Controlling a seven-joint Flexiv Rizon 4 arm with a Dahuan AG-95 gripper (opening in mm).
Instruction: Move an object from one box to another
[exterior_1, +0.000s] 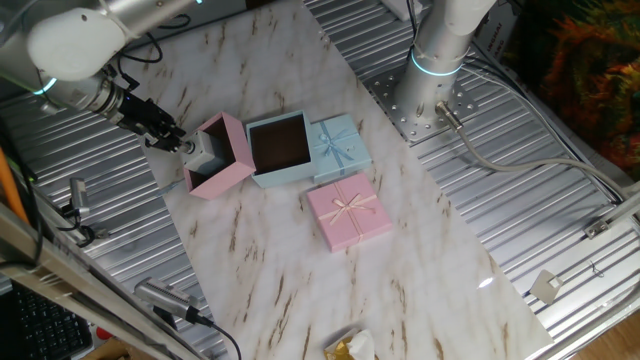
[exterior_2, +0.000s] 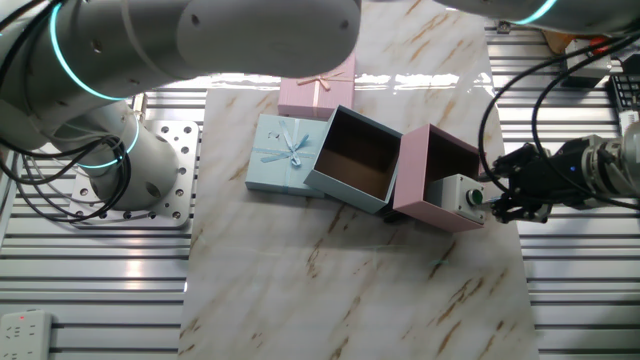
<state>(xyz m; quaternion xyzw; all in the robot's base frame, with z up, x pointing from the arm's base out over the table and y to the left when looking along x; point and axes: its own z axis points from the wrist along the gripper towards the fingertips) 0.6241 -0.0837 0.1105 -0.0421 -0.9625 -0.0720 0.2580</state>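
The pink box (exterior_1: 228, 160) is tipped up on one side and leans against the light blue box (exterior_1: 280, 148), which stands open with its dark brown lining showing. The small white object (exterior_1: 205, 150) with its dark green round part (exterior_2: 477, 197) sits at the pink box's open mouth. My gripper (exterior_1: 186, 146) reaches in from the side, and its dark fingers close on the object's outer end. In the other fixed view, the gripper (exterior_2: 494, 197) meets the object (exterior_2: 456, 195) at the near corner of the pink box (exterior_2: 436, 170), beside the blue box (exterior_2: 355, 160).
A flat light blue lid with a bow (exterior_1: 341, 142) lies against the blue box's far side. A flat pink lid with a cream bow (exterior_1: 348, 210) lies in front of it. The arm's base (exterior_1: 432, 70) and cables stand on the ribbed metal table (exterior_1: 520, 230).
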